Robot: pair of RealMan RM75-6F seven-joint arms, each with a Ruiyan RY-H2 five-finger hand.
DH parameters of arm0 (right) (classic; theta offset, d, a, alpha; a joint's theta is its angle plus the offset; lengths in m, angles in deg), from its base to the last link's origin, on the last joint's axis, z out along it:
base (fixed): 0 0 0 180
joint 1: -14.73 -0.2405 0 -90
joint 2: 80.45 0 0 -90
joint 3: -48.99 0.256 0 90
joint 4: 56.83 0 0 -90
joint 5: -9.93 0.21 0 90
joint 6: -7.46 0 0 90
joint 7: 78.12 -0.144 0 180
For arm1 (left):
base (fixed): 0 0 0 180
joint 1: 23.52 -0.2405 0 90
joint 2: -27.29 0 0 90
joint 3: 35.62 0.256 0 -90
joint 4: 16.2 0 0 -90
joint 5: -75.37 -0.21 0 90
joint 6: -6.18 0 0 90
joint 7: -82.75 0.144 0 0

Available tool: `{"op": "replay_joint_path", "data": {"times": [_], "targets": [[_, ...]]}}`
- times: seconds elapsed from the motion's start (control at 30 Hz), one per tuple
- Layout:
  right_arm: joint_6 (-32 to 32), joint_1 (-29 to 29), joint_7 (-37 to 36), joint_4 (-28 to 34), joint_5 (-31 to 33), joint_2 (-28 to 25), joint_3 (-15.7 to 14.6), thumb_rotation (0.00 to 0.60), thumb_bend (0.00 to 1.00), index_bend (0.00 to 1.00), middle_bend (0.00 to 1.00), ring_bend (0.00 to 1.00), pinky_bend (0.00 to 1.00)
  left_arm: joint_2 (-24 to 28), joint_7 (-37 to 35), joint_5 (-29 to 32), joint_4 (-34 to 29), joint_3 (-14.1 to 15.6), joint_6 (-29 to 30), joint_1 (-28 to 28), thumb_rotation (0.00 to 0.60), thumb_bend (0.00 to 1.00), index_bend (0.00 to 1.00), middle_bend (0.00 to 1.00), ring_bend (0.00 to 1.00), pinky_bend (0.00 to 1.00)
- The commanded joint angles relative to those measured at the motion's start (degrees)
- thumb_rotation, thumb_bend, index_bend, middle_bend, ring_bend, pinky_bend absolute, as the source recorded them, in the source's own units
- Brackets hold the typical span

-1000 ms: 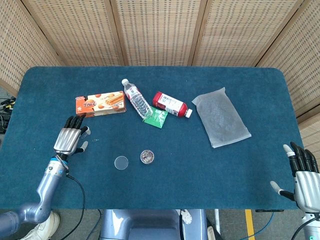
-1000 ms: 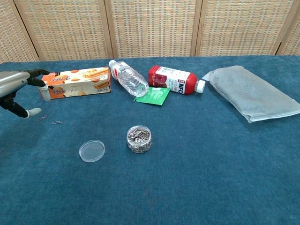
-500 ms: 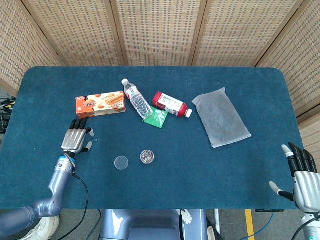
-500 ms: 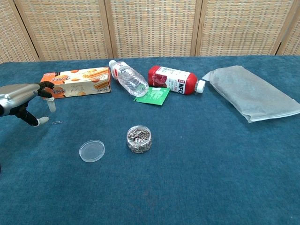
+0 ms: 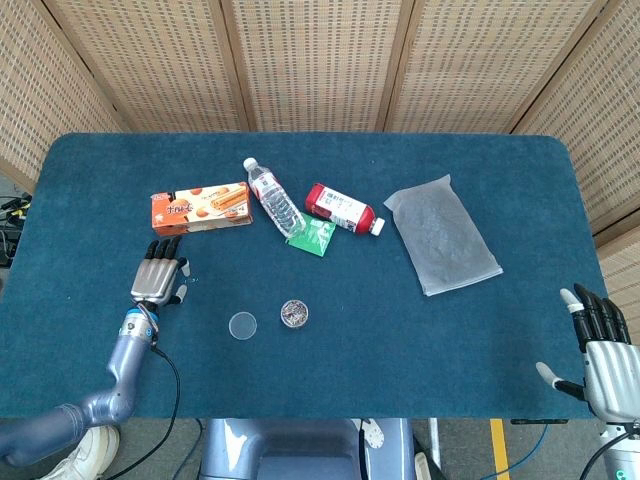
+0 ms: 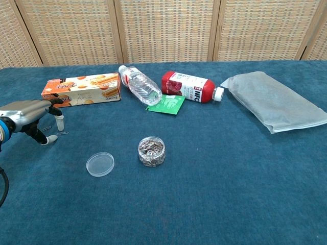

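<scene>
Paperclip (image 6: 63, 133) lengthwise left-right by left hand (image 6: 31, 116) fingers (image 6: 60, 121).

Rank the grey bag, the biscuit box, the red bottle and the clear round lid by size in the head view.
1. Grey bag, clearly the largest.
2. Biscuit box.
3. Red bottle, only slightly smaller than the box.
4. Clear round lid, the smallest.

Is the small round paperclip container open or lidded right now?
Open: the container shows clips inside, and its lid lies apart on the cloth.

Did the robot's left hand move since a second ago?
Yes. In the head view the left hand slid toward the lid, away from the table's left edge.
</scene>
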Motion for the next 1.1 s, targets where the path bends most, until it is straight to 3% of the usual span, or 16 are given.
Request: {"op": "replay_joint_path", "data": {"times": [0.03,0.37,0.63,1.1], "targets": [[-0.04,0.0,-0.05,-0.01,-0.07,0.02,-0.03,0.6,0.0,0.0,0.0,0.0,0.0,-0.4,0.0,-0.07,0.4,0.16,0.13,0.17,0.6,0.39,0.46,0.0,0.0,0.0],[0.09,-0.1,-0.48,-0.24,0.09,-0.09,-0.07,0.6,0.0,0.0,0.0,0.0,0.0,-2.33,-0.66,0.31,3.02,0.34,0.36,0.52,0.6,0.39,0.49,0.0,0.0,0.0],[0.25,-0.21,-0.35,-0.16,0.22,-0.06,-0.1,0.6,0.0,0.0,0.0,0.0,0.0,-2.83,-0.64,0.54,3.95,0.85,-0.12,0.55,0.6,0.39,0.62,0.0,0.0,0.0],[0.34,-0.28,-0.46,-0.06,0.36,-0.19,-0.15,0.6,0.0,0.0,0.0,0.0,0.0,-3.25,-0.87,0.1,4.05,1.13,0.14,0.63,0.6,0.48,0.71,0.0,0.0,0.0]]}}
